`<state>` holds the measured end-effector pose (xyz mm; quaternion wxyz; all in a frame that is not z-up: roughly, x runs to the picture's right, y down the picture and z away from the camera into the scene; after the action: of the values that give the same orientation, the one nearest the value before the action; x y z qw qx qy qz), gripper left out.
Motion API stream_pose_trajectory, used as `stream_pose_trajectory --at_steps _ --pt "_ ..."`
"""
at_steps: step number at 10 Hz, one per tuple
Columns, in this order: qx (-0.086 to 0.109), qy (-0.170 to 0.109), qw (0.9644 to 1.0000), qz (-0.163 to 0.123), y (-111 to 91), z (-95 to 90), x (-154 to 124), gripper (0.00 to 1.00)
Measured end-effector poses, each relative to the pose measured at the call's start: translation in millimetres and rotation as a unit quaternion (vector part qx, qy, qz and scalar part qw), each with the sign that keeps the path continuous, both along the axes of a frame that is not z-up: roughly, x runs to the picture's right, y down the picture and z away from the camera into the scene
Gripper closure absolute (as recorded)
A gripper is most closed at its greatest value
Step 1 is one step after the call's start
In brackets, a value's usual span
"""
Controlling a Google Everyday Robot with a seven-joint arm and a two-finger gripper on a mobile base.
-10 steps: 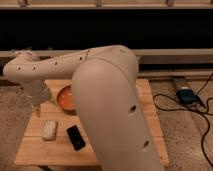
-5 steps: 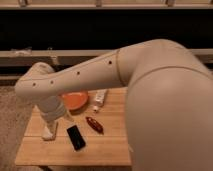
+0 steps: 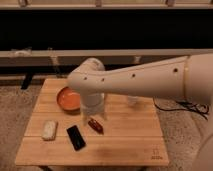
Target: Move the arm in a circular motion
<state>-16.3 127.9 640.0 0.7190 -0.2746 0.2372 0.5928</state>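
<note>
The arm (image 3: 145, 77) is a thick cream-white tube with small dark screw holes. It reaches from the right edge of the camera view to a bulbous joint (image 3: 89, 76) above the wooden table (image 3: 125, 135). A narrower wrist segment (image 3: 92, 100) hangs down from that joint. The gripper (image 3: 94, 112) is at its lower end, over the table's middle, just right of the orange bowl (image 3: 67, 98) and above a red-brown object (image 3: 95, 125).
A white block (image 3: 49, 129) and a black phone (image 3: 76, 137) lie at the table's front left. A pale object (image 3: 133, 100) lies behind the arm. Cables (image 3: 175, 106) run on the floor to the right. A dark wall with a ledge (image 3: 40, 54) stands behind.
The arm's bulbous joint and wrist have swung from the table's left side toward its middle. The big near segment now fills less of the view and the table shows more fully.
</note>
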Motion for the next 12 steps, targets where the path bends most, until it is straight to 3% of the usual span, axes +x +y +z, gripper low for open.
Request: stream_pose_trajectory --at_steps 2,4,6,9,12 --pt "0.005 0.03 0.9988 0.039 -22 14.7 46 0.35" --pt "0.011 0.059 0.9954 0.076 -59 40.7 92 0.35" --pt "0.016 0.068 0.9935 0.09 -97 69.2 109 0.35" --pt "0.019 0.058 0.9945 0.085 -145 106.4 91 0.35" --pt "0.016 0.026 0.9979 0.057 -171 131.4 29 0.35"
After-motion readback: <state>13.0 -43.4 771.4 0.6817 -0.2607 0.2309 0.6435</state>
